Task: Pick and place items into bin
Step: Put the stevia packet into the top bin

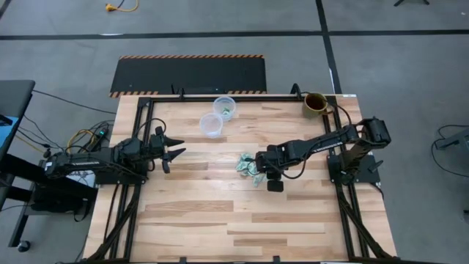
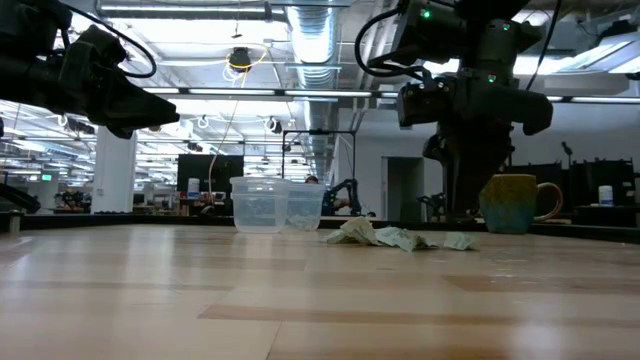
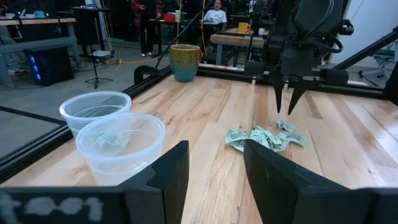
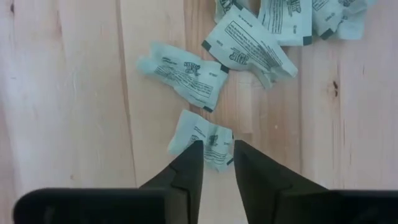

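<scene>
Several pale green-and-white packets point(image 1: 249, 167) lie in a loose pile on the table's middle, also seen in the left wrist view point(image 3: 267, 137) and the low view point(image 2: 395, 237). My right gripper point(image 1: 256, 165) points down over the pile's right side, fingers a narrow gap apart. In its wrist view point(image 4: 216, 149) the tips stand over one packet point(image 4: 202, 137), and in the left wrist view point(image 3: 285, 111) they end just above the pile. My left gripper point(image 1: 174, 154) waits open and level, left of the pile point(image 3: 214, 168).
Two clear plastic cups point(image 1: 211, 125) point(image 1: 224, 106) stand near the far edge; the farther one holds a green piece point(image 1: 228, 111). A brown and blue-green mug point(image 1: 315, 103) sits at the far right corner. Bare wood point(image 1: 242, 220) stretches toward the near edge. People show in the room behind.
</scene>
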### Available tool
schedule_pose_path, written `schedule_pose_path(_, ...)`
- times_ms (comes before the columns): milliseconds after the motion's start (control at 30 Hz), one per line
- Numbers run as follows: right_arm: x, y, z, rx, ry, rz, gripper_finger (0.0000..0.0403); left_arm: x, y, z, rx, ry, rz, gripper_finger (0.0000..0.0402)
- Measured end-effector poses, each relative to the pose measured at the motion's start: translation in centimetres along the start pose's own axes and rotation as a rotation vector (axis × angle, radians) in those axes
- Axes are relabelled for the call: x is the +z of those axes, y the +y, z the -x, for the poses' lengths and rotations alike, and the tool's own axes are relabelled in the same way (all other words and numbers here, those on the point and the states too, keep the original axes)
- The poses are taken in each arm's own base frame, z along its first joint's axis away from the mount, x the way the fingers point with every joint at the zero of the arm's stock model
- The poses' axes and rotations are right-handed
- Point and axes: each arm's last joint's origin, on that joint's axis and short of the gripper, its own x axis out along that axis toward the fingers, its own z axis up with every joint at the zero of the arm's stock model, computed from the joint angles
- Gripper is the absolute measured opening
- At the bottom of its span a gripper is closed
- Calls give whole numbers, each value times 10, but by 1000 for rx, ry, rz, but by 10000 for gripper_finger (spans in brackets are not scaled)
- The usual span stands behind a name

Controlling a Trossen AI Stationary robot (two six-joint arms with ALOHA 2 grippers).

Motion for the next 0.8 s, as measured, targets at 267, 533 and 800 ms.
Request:
schedule_pose_path(267,0,0,0,1,-1,-2,54,0,0,0,0,0,0,143)
schedule_pose_path(533,-2,-4,-16,-4,67,-14,90,0,0,0,0,0,0,143)
schedule_pose_path(800,-2,-5,-46,-16,163,-35,116,0,0,0,0,0,0,143)
